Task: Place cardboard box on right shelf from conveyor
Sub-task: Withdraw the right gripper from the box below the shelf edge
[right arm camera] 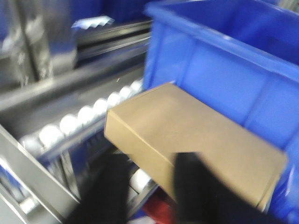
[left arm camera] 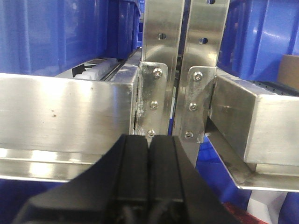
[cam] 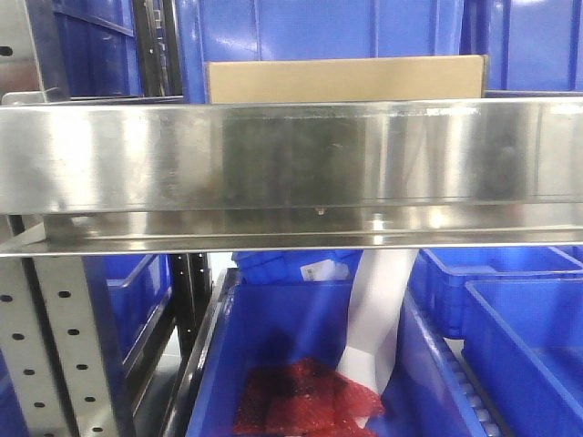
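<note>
Big shiny stainless steel shelf (cam: 291, 164) fills the front view, and the plain tan flat cardboard box (cam: 346, 80) sits on it, against a blue plastic bin (right arm camera: 224, 70). Placement looks done; next, back clear. Right claw (right arm camera: 154, 186) spread open, left claw (left arm camera: 149, 163) pinched closed, empty. No readable writing.

I am finding no text that I can read in any view. The cardboard box (cam: 346, 80) is showing me only a plain tan face, with no print or label. A small white label (cam: 325, 269) is sitting on a blue bin (cam: 291, 266) below the right shelf (cam: 291, 155), but its marks are blurring too much for me to make out a letter or number.
</note>
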Action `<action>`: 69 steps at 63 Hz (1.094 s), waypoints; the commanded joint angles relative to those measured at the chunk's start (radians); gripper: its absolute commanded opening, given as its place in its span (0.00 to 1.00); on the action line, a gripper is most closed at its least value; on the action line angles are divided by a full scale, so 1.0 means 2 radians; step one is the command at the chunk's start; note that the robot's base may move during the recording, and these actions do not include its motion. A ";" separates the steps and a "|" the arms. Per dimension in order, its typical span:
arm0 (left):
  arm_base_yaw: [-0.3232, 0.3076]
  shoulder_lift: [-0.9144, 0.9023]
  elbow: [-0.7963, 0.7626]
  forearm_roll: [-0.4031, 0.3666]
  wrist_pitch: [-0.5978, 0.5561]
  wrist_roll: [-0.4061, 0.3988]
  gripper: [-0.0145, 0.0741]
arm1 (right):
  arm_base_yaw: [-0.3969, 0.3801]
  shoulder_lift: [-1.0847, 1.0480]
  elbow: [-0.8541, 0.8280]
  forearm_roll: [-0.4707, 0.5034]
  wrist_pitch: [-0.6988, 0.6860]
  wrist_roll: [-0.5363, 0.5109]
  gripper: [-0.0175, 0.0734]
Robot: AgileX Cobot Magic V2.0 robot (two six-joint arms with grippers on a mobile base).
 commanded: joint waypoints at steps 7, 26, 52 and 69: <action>-0.002 -0.006 -0.002 -0.003 -0.045 -0.003 0.03 | -0.002 -0.037 0.014 -0.084 -0.045 0.136 0.23; -0.002 -0.006 -0.002 -0.003 -0.045 -0.003 0.03 | -0.002 -0.042 0.025 -0.107 -0.056 0.192 0.23; -0.002 -0.006 -0.002 -0.003 -0.045 -0.003 0.03 | -0.002 -0.042 0.025 -0.107 -0.056 0.192 0.23; -0.002 -0.006 -0.002 -0.003 -0.045 -0.003 0.03 | -0.015 -0.085 0.062 -0.079 -0.046 0.074 0.23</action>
